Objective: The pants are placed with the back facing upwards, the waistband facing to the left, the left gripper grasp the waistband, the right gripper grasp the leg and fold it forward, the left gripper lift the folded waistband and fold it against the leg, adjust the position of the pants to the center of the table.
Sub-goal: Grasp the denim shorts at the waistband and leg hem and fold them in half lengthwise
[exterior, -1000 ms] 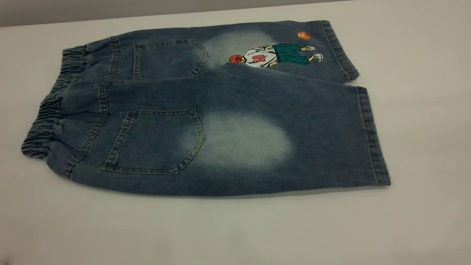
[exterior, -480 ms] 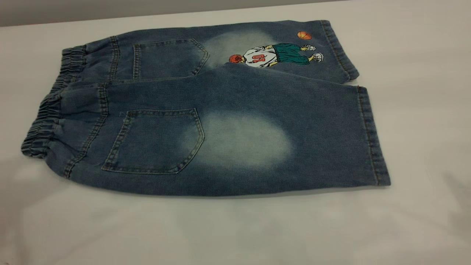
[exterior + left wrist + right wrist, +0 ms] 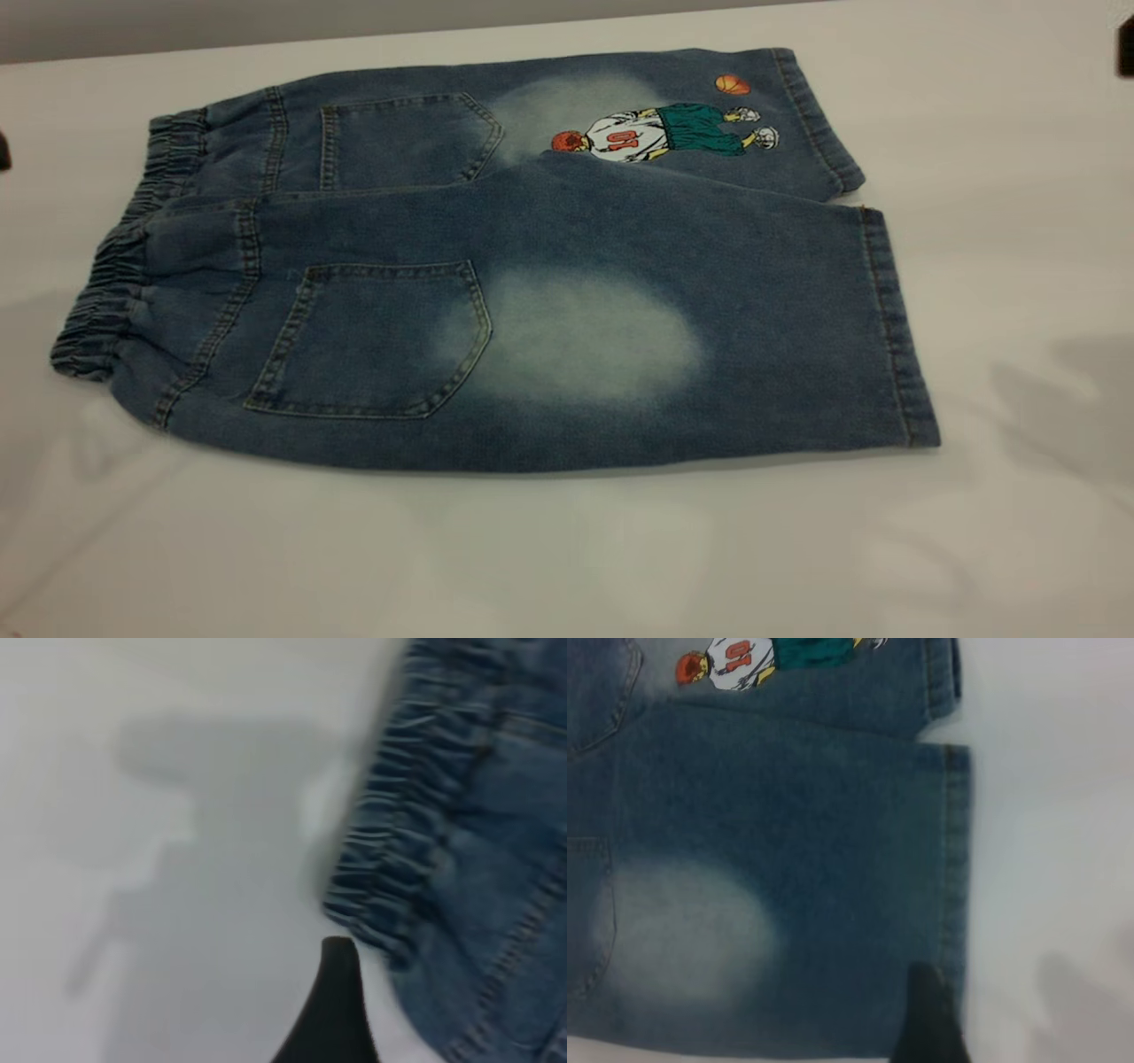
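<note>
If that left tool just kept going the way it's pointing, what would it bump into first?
Probably the waistband of the pants: the left tool's tip sits just short of its gathered corner. Depth is unclear, so it might meet the table first.

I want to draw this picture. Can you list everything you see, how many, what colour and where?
pants: one, faded blue denim, flat on the table, back up
waistband: one, dark blue, at the pants' left end
back pockets: two, blue, near the waistband
cartoon player: one, white, green and orange, on the far leg
table: one, white-grey, under everything
left pincer: one, black, beside the waistband corner
right pincer: one, black, over the near leg's hem
</note>
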Controlling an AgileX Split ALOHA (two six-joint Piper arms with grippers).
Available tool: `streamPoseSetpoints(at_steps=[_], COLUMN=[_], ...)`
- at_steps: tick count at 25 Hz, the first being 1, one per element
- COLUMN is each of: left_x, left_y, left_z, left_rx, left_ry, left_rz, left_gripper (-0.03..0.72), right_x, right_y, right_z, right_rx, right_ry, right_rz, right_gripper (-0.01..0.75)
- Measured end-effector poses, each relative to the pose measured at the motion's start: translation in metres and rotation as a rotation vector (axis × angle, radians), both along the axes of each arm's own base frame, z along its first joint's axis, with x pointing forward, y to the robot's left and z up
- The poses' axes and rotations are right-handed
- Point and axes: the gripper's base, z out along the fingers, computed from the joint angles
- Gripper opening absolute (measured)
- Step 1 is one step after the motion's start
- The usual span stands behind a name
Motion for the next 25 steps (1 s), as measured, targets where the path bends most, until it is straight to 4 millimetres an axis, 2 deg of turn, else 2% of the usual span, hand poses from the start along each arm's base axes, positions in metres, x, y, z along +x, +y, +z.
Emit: streamPoseSetpoints(at_steps=[5, 18, 25], left_x=[0.008, 0.016, 0.019], left_y=[-0.002, -0.004, -0.003], left_z=[-0.027, -0.095, -0.108], left_rx=[-0.026, -0.087, -0.088], left_ry=[0.085, 0.214, 0.200], left_rz=[-0.017, 0.057, 0.080], left_gripper=[0.580, 0.547, 0.547], right_x=[0.008, 0.009, 0.009], right_y=[0.001, 0.002, 0.002], right_z=[-0.009, -0.010, -0.011], right_rx=[0.014, 0.002, 0.004], right_ry=[0.007, -0.010, -0.006], right_rz=[0.002, 0.032, 0.035], right_gripper=[0.442, 0.442, 0.442])
